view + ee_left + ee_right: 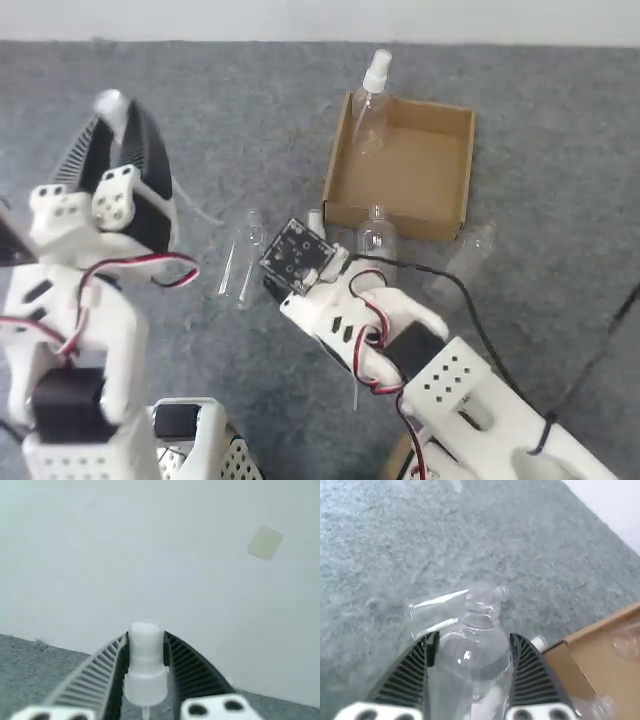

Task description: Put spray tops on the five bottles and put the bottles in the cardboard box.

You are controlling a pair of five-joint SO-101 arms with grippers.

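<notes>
My left gripper [118, 112] is raised at the far left of the grey mat, shut on a white spray top [106, 98]. In the left wrist view the spray top [145, 665] stands upright between the ribbed fingers [100, 680]. My right gripper [470, 640] is shut on a clear uncapped bottle [470, 660], just left of the cardboard box [605, 650]. From above, the right gripper [285, 270] sits under its camera board. The cardboard box [400, 215] holds one bottle with a spray top [372, 100].
A clear bottle [378, 240] stands against the box's front wall; another [475, 245] lies to its right. A clear bottle [245, 255] lies left of the right gripper, and the same lying bottle [435, 605] shows beyond the held one. A small white top [538, 641] rests by the box corner.
</notes>
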